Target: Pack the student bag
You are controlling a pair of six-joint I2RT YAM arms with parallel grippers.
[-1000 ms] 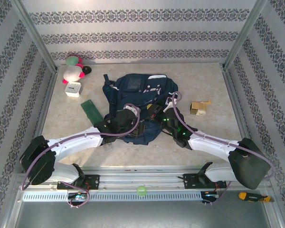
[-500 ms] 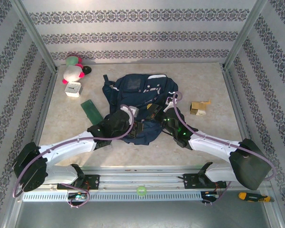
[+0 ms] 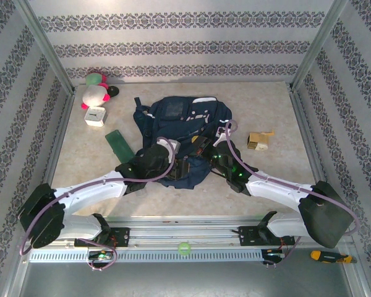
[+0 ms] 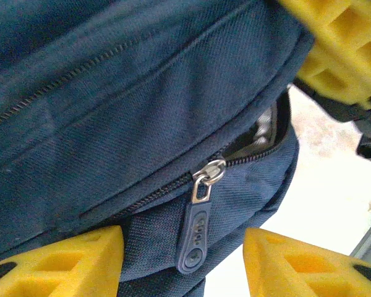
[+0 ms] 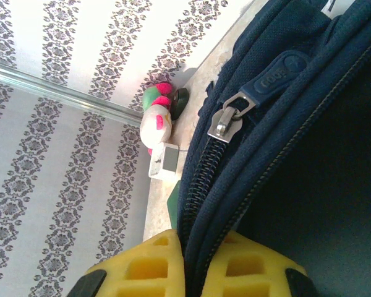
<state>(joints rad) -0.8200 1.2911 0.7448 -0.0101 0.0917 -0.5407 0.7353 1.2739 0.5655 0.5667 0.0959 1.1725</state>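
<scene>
Student bag: navy backpack lying flat in the middle of the worktop, its near edge between the two arms.
Left end effector: yellow fingers standing apart either side of the bag's near corner; a dark zipper pull hangs between them.
Right end effector: yellow fingers pressed together on a zippered seam of the bag, pinching the fabric.
Far left corner: pink, white and green plush toy, with a small white box just beside it.
Left of bag: flat green piece.
Right of bag: small tan object.

Left arm, right arm: white links, black joints, purple cables; right pincer fingers yellow, square-holed.
</scene>
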